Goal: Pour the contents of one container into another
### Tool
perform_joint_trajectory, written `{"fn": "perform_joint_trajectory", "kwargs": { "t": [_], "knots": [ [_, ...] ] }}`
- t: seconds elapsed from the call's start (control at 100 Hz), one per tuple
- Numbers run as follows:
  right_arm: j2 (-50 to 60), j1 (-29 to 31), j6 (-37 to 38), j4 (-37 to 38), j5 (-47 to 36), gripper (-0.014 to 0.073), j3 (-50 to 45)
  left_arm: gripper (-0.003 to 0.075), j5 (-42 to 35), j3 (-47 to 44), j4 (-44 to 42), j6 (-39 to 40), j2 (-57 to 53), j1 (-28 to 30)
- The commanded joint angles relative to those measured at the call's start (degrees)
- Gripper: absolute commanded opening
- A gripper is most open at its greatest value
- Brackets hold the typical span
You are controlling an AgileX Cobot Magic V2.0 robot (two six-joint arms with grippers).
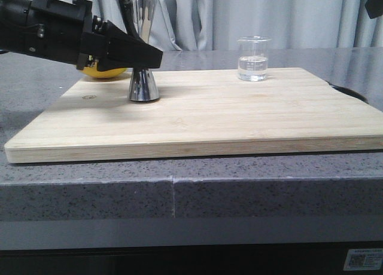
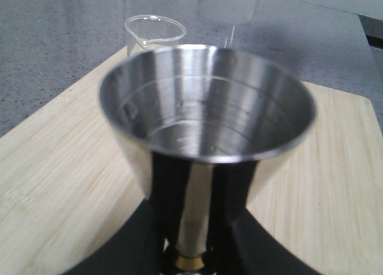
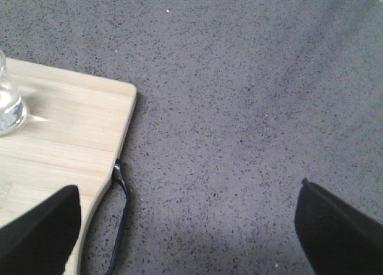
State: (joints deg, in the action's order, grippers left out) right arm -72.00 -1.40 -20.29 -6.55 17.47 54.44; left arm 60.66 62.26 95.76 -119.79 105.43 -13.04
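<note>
Front view: left arm [image 1: 45,27] level, jaws pinching upright jigger's [image 1: 142,48] waist; right jaws spread.

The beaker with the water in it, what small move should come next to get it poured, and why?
Probably bring the right gripper over to the beaker and close on it. The fingers are spread wide over bare countertop beside the board, holding nothing, while the left gripper is already at the jigger waist, and the jigger cup looks empty.

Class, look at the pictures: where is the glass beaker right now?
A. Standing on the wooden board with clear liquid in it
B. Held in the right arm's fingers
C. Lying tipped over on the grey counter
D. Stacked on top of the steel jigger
A: the beaker stands upright on the wooden board, partly filled with clear liquid, with nothing gripping it.
</note>
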Motion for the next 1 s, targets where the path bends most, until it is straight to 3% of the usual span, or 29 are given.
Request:
{"fn": "perform_joint_trajectory", "kwargs": {
  "t": [0.0, 0.63, 0.99],
  "knots": [
    [1.2, 0.3, -0.6, -0.2, -4.5, 0.0657, 1.5, -0.0019, 5.1, 1.5, 3.4, 0.1, -2.5, -0.4],
    [-1.2, 0.3, -0.6, -1.8, -6.1, 0.0657, 1.5, -0.0019, 12.0, 3.4, -1.3, 0.1, -2.9, -0.4],
    [-5.8, -5.6, -1.6, -1.5, -17.5, 0.0657, -0.4, -0.0019, 12.0, 5.6, -1.5, 0.9, -3.7, -1.8]
  ]
}}
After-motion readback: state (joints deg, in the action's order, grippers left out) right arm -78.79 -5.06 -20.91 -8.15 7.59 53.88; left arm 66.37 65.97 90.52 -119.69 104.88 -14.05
